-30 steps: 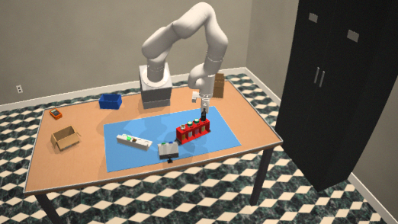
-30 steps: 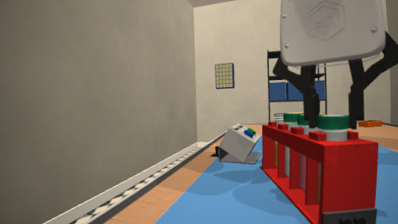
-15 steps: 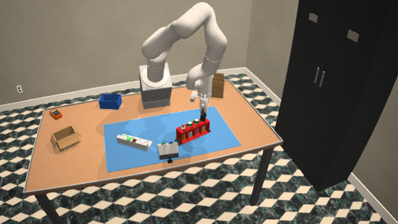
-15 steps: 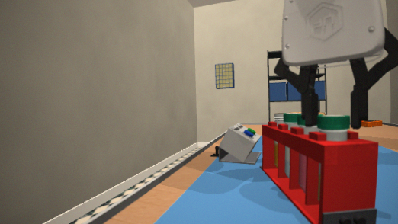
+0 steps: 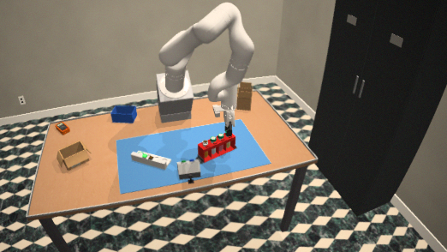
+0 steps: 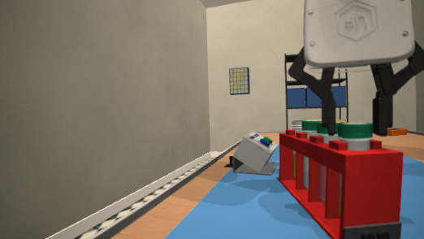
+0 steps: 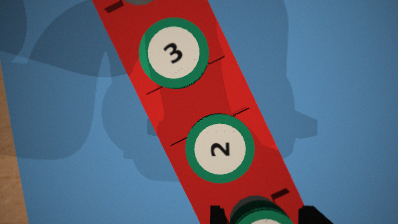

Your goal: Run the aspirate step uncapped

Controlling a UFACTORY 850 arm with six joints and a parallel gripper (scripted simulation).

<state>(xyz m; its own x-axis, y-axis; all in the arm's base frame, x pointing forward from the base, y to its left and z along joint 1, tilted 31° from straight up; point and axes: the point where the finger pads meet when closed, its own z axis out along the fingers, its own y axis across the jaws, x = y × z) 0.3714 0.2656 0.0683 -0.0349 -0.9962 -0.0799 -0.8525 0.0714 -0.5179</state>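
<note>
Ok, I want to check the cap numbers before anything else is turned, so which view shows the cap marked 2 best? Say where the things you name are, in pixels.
The wrist view: it looks straight down on the cap marked 2 (image 5: 213, 139) (image 7: 219, 148), with its number readable. The top view shows it small, number illegible; the exterior view gives only green rims side-on, partly behind the jaws.

the wooden table (image 5: 94, 180) (image 6: 211, 184) (image 7: 11, 185) looks smooth and matt.

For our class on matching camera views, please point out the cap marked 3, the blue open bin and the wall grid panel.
Cap marked 3 (image 7: 173, 52) (image 5: 213, 139) (image 6: 309, 124): wrist and top views, upper face; exterior view, green side.
Blue open bin (image 5: 122, 117): top view, front wall.
Wall grid panel (image 6: 239, 80): exterior view, its middle.
</note>
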